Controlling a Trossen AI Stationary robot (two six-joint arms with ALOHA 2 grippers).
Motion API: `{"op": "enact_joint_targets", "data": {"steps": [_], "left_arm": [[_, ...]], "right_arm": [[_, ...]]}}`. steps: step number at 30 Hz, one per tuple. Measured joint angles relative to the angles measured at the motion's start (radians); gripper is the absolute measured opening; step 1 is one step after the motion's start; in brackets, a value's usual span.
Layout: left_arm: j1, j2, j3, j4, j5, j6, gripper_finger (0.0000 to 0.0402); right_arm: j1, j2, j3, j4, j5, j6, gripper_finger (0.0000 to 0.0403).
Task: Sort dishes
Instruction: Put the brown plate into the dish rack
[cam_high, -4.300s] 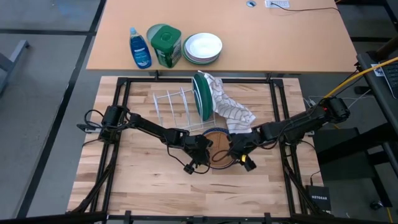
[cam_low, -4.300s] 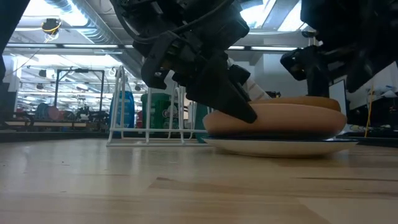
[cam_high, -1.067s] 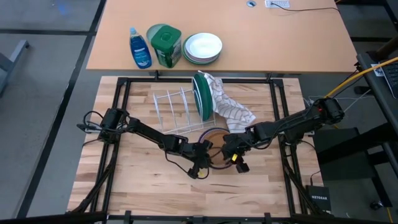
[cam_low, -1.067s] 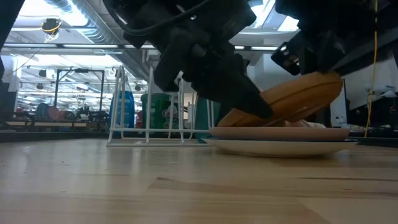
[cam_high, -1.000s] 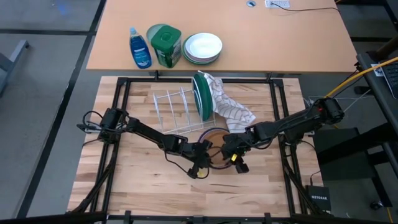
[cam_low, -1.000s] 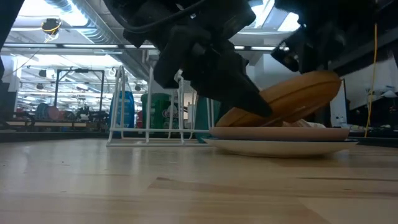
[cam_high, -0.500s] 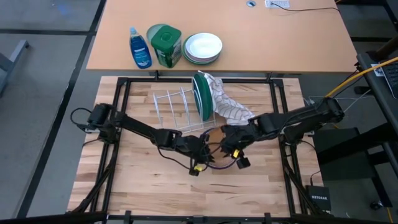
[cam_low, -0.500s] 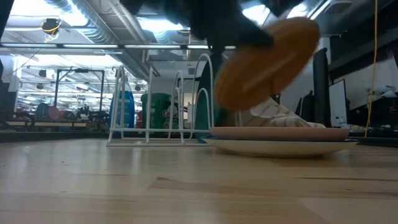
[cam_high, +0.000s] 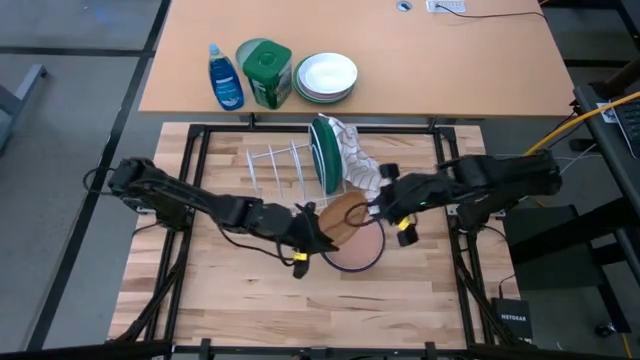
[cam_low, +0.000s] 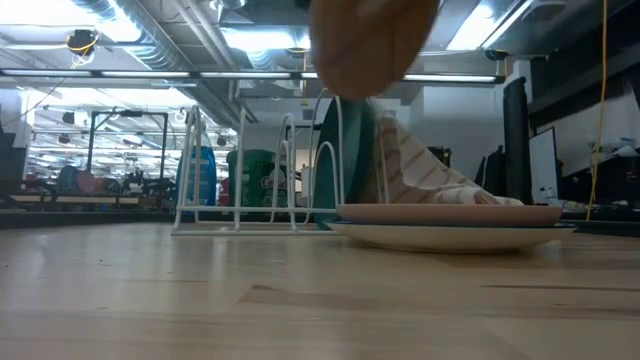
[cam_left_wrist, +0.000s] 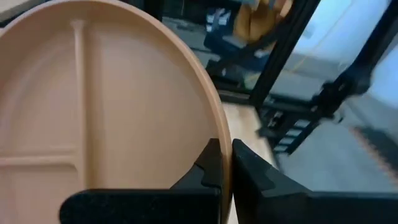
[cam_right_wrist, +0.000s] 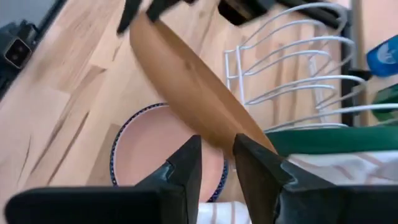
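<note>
My left gripper (cam_high: 308, 224) is shut on a wood-coloured divided plate (cam_high: 343, 214), which is up in the air in front of the white rack (cam_high: 283, 176). My right gripper (cam_high: 375, 207) stands open at that plate's right side, and its fingertips (cam_right_wrist: 193, 158) flank the plate's lower edge (cam_right_wrist: 217, 134). A pink plate (cam_low: 450, 213) lies flat in the blue-rimmed dish (cam_high: 372, 257) on the table. The dark green plate (cam_high: 324, 152) stands on edge in the rack's right slot, with a patterned cloth (cam_high: 362, 168) lying against it. My left gripper pinches the lifted plate's rim (cam_left_wrist: 219, 127) between its two fingers, one on the divided upper face and one on the underside. It comes from the table's left. The plate is lifted clear and steeply tilted. My right gripper: I cannot tell whether its fingers touch the plate.
On the far desk stand a blue bottle (cam_high: 224, 77), a green canister (cam_high: 265, 71) and a stack of white bowls (cam_high: 326, 76). The rack's left slots (cam_right_wrist: 280, 68) hold nothing. Bare wood lies at the near side and to the left.
My left gripper has risen with the wood-coloured plate. The plate has gone from slanting on the stack to steeply tilted and clear of it. My right gripper has moved up and toward the far edge. The lower plate and the dish have stayed put.
</note>
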Motion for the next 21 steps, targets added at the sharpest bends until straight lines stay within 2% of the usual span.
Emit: {"op": "enact_joint_targets", "data": {"steps": [4, 8, 11, 15, 19, 21], "left_arm": [[-0.031, -0.062, 0.000, -0.010, -0.055, -0.108, 0.0001], [-0.069, -0.135, 0.000, -0.013, -0.167, -0.183, 0.0000], [-0.115, -0.192, -0.018, -0.028, -0.315, -0.213, 0.0000], [-0.207, -0.284, -0.081, -0.022, -0.573, -0.248, 0.0000], [-0.317, -0.361, -0.165, 0.031, -0.836, -0.235, 0.0000], [-0.363, -0.386, -0.213, 0.072, -0.935, -0.234, 0.0000]], "right_arm": [[0.000, -0.070, 0.000, -0.007, 0.066, 0.000, 0.0099], [0.000, -0.117, 0.000, -0.004, 0.108, 0.001, 0.0099], [0.000, -0.141, 0.000, -0.002, 0.124, 0.000, 0.0099], [0.000, -0.153, 0.000, -0.006, 0.140, 0.000, 0.0099], [0.000, -0.153, 0.000, -0.015, 0.142, -0.001, 0.0099], [0.000, -0.153, 0.000, -0.021, 0.142, -0.002, 0.0099]]}}
